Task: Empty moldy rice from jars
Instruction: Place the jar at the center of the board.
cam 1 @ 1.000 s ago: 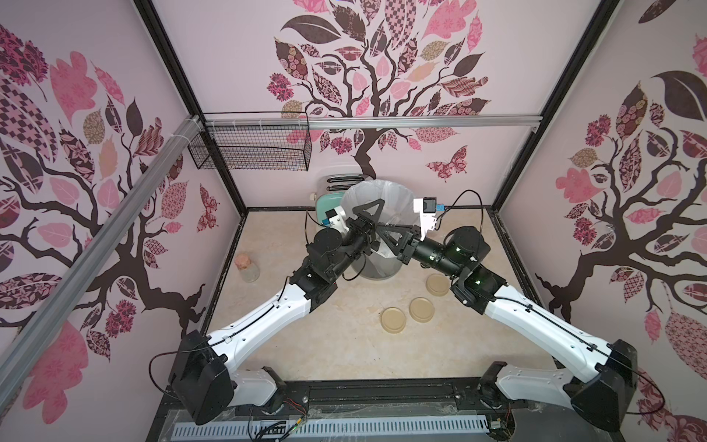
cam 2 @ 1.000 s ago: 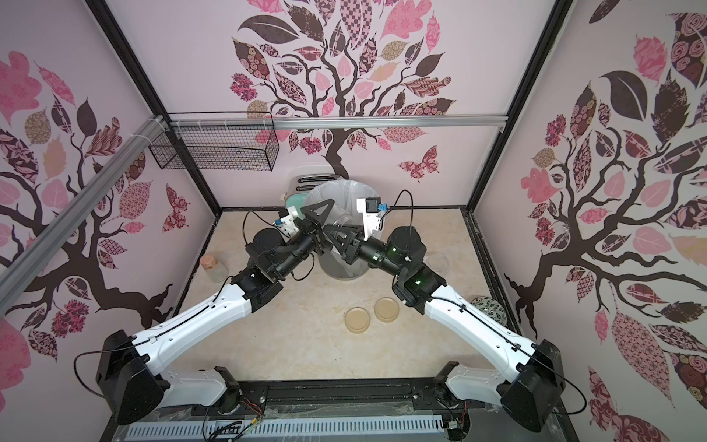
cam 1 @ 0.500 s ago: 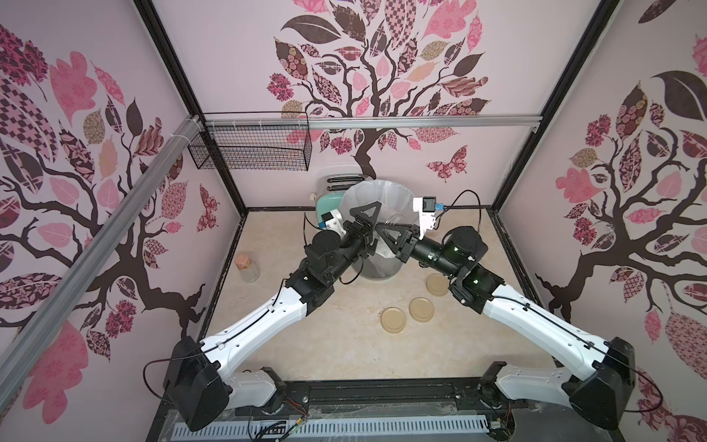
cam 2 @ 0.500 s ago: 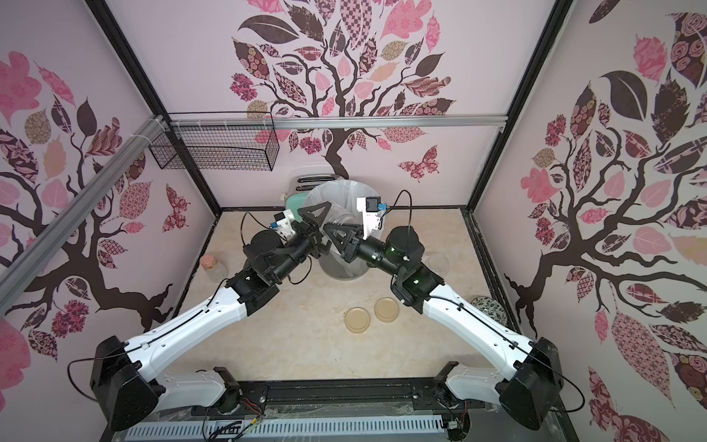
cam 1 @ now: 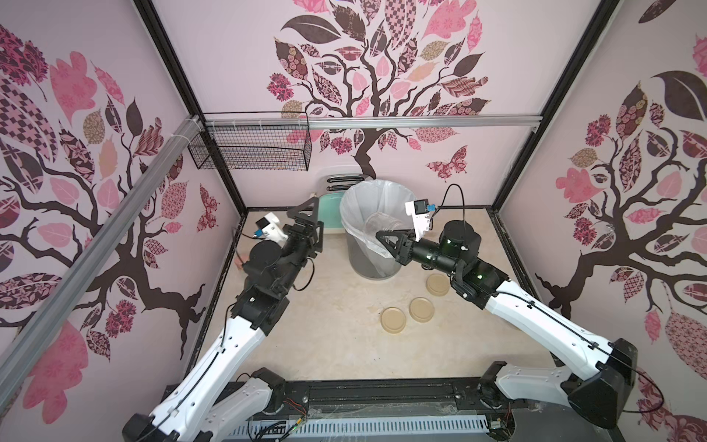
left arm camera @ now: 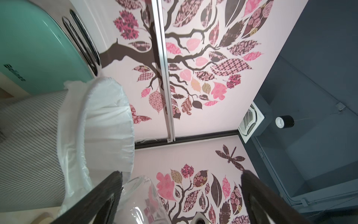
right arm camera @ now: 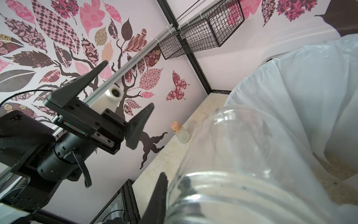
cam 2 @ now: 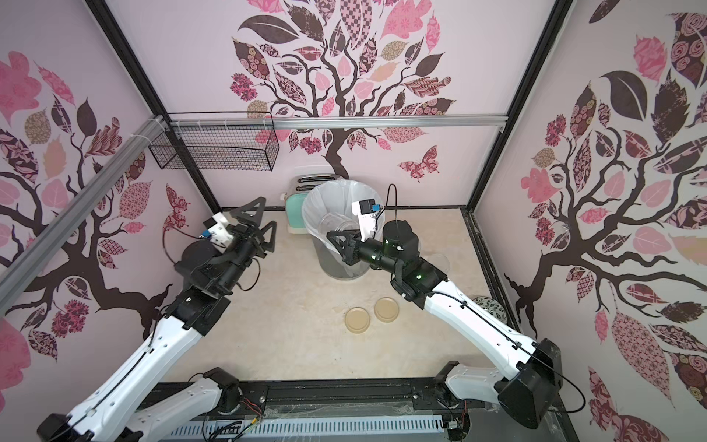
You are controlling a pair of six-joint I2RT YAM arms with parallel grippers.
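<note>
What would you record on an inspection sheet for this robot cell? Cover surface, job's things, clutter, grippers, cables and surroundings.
Surface: beige tabletop; the bin and loose lids sit on it.
Job's things: jar tilted over the lined bin, looking empty; rice in the bag; three lids off.
Clutter: teal toaster behind the bin; corked bottle; patterned jar.
Grippers: left gripper open, empty, beside the bin; right gripper shut on the jar.
Cables: black cable looping above the right wrist; loose wires at the front rail.
Surroundings: tree-print walls; wire basket on the back rail.
</note>
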